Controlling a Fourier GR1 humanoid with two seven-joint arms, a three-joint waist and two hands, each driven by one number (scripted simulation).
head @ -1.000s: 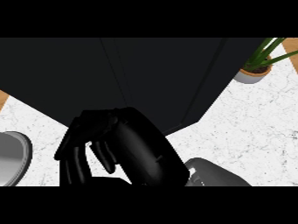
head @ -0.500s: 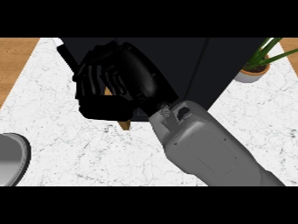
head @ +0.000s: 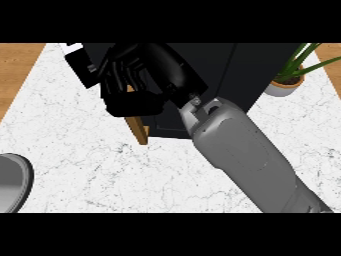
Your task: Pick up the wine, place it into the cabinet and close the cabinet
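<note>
No readable text or labels anywhere.

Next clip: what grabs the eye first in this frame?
The right hand, black with curled fingers, sits at upper centre against the dark cabinet, its grey forearm slanting up from the lower right. A brown wooden edge shows just under the hand. A potted plant stands at the upper right of the white marble counter.
</note>
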